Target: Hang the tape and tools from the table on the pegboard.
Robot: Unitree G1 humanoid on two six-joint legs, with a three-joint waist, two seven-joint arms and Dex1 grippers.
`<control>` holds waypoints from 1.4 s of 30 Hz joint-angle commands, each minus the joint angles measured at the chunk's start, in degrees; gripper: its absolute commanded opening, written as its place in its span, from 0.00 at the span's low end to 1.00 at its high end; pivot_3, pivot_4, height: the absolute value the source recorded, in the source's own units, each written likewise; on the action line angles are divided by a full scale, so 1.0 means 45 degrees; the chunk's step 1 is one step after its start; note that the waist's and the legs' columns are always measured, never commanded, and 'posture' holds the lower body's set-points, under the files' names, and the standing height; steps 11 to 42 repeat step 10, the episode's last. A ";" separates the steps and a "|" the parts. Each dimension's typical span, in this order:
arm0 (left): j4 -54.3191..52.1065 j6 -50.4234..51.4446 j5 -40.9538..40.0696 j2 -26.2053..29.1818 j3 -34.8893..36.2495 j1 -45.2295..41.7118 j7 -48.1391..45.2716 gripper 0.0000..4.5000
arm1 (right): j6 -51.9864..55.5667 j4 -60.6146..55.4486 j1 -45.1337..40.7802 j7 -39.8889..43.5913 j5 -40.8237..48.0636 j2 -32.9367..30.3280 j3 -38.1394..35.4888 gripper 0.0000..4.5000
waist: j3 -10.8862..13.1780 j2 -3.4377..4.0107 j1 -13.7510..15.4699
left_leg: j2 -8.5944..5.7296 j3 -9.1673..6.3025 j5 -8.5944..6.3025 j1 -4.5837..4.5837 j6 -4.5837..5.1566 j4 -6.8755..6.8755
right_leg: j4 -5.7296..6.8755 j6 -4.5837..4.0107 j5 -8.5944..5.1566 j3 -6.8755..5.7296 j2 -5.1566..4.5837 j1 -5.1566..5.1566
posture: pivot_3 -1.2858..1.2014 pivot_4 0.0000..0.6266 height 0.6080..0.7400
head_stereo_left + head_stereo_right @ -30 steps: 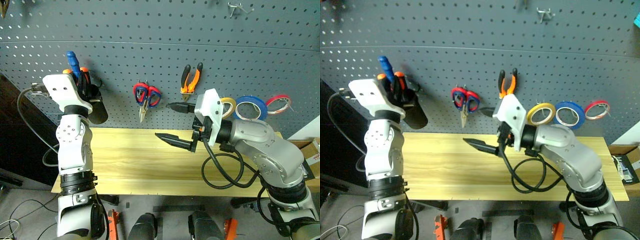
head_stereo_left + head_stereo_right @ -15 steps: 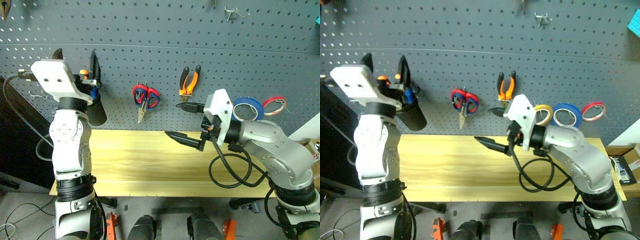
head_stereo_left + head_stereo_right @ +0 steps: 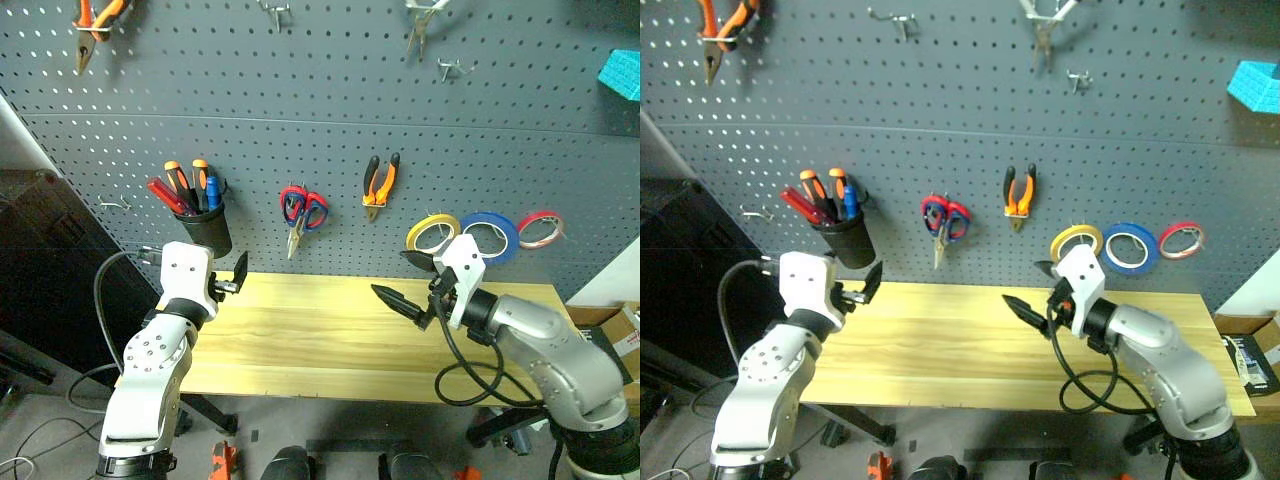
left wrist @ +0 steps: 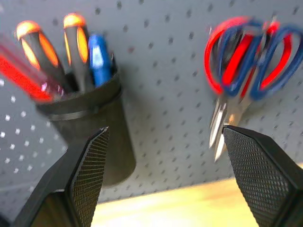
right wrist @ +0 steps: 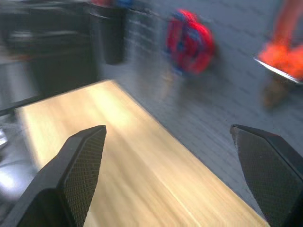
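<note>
Above the tabletop [image 3: 330, 340], both the left end effector [image 3: 228, 280] and right end effector [image 3: 403, 283] gape apart, holding nothing. On the pegboard [image 3: 300, 100] hang tape [image 3: 432, 233], pliers [image 3: 380, 184] and scissors [image 3: 301, 212]; the blue screwdriver [image 3: 212, 192] sits cupped. Retreat gently, snagging nothing.

Grey floor [image 3: 40, 440] with loose cables; dark cabinet [image 3: 45, 260] at left; cardboard box [image 3: 622, 330] at right.

You see a black cup [image 3: 205, 232] holding orange and red screwdrivers [image 3: 172, 190], red-handled scissors [image 3: 302, 210] hanging beside it, and blue [image 3: 489, 233] and red-pink [image 3: 540, 228] rolls farther right.
</note>
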 commanded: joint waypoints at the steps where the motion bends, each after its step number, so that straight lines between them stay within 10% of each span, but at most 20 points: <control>1: 0.0908 -0.0709 0.0239 0.0034 -0.0115 -0.0415 -0.0255 0.90 | -0.1904 0.1900 0.0492 -0.1633 -0.1505 0.0689 -0.0567 1.00 | -0.0084 -0.0001 -0.0038 | 0.0001 0.0005 0.0000 0.0012 0.0000 -0.0001 | 0.0000 0.0001 -0.0001 0.0004 0.0000 0.0010 | 0.50 0.01 1.00; 10: 0.4416 -0.1987 0.0489 -0.0245 -0.0538 -0.1776 -0.0728 0.90 | -0.4932 0.6809 0.0965 -0.2921 -0.2933 0.0974 -0.2000 1.00 | -0.0395 0.0099 -0.0096 | 0.0011 0.0032 -0.0007 0.0057 -0.0006 -0.0009 | 0.0004 -0.0026 0.0002 0.0032 0.0011 0.0040 | 0.49 0.00 1.00; 42: 0.4416 -0.1987 0.0489 -0.0245 -0.0538 -0.1776 -0.0728 0.90 | -0.4932 0.6809 0.0965 -0.2921 -0.2933 0.0974 -0.2000 1.00 | -0.0395 0.0099 -0.0096 | 0.0011 0.0032 -0.0007 0.0057 -0.0006 -0.0009 | 0.0004 -0.0026 0.0002 0.0032 0.0011 0.0040 | 0.49 0.00 1.00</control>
